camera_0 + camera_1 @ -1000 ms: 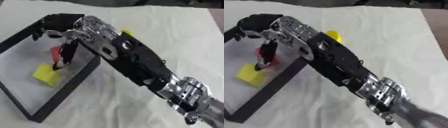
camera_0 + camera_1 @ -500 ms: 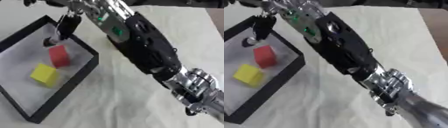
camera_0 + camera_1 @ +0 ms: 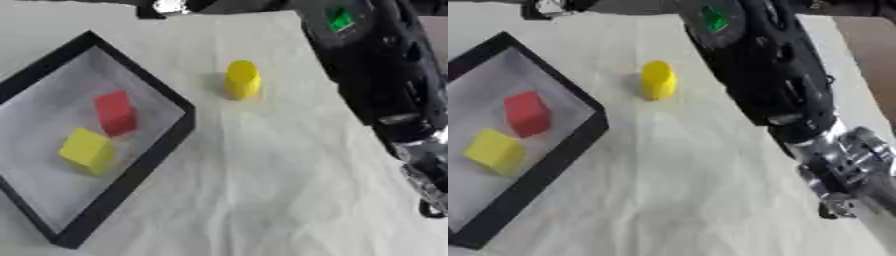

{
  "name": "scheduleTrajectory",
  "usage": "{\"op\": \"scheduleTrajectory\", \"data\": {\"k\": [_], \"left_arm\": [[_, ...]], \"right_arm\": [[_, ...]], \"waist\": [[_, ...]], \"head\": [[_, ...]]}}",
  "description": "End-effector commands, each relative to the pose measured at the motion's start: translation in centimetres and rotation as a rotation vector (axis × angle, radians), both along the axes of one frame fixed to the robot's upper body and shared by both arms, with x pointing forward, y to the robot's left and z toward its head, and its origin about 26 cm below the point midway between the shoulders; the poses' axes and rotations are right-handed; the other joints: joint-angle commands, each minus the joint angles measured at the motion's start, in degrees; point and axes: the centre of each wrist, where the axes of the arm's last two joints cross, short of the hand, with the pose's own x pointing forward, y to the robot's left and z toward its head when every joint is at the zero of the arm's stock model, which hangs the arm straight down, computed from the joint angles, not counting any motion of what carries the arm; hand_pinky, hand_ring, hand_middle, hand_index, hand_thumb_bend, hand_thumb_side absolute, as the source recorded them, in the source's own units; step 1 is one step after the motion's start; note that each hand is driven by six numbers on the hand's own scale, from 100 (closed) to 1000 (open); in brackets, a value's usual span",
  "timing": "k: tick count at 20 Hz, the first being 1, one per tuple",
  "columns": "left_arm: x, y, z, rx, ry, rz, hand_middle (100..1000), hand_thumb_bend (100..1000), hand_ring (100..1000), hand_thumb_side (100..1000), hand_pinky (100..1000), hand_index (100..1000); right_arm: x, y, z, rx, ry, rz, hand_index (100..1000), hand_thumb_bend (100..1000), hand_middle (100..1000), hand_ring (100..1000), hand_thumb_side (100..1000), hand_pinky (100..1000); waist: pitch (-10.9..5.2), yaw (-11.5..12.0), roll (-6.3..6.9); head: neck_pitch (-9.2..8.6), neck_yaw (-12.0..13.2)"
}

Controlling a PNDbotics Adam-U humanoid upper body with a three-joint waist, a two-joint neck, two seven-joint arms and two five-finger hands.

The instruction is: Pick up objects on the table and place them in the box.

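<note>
Red block (image 3: 115, 113) and yellow cube (image 3: 86, 150) lie in the box (image 3: 166, 150). Yellow cylinder (image 3: 241, 79) remains outside at 2 o'clock. Right hand's fingers out of view; cannot tell.

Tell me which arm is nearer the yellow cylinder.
Right. The right arm crosses the table just right of the yellow cylinder, reaching toward the top edge; its robot hand is cut off there. The left arm shows in neither view.

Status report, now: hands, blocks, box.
Right hand mostly out of frame, its arm crosses the top; left hand unseen. Red block and yellow cube inside black box. Yellow cylinder upright on the white cloth, nothing blocking it.
</note>
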Motion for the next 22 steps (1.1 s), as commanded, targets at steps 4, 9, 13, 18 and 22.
{"op": "scheduleTrajectory", "data": {"k": [4,9,13,18,22], "left_arm": [[-0.1,0.3,0.9,0.033,-0.014,0.003,829,596,856,716,804,913],[-0.1,0.3,0.9,0.033,-0.014,0.003,829,596,856,716,804,913],[-0.1,0.2,0.8,0.032,-0.007,0.000,829,599,857,716,804,912],[0.0,0.2,0.7,0.031,-0.002,-0.007,829,601,857,716,804,911],[0.1,0.1,0.6,0.029,0.002,-0.014,829,603,859,717,804,912]], "right_arm": [[-1.6,-3.2,1.4,-0.005,0.040,-0.054,816,645,748,812,389,877],[-1.8,-3.4,1.5,0.001,0.058,-0.048,816,645,748,812,389,877],[0.1,-5.1,-0.8,-0.057,0.210,-0.106,819,644,751,814,370,874],[1.0,-6.4,-2.5,-0.077,0.323,-0.112,824,655,758,819,363,871],[1.6,-6.3,-4.1,-0.065,0.352,-0.129,826,664,761,821,362,868]], "waist": [[-1.72,0.1,0.51],[-1.71,0.1,0.50],[-1.30,0.2,0.33],[-1.07,0.3,0.49],[-0.89,0.3,0.73]], "head": [[-0.60,0.1],[-0.62,0.1],[-0.71,0.3],[-0.85,0.3],[-0.96,0.3]]}}
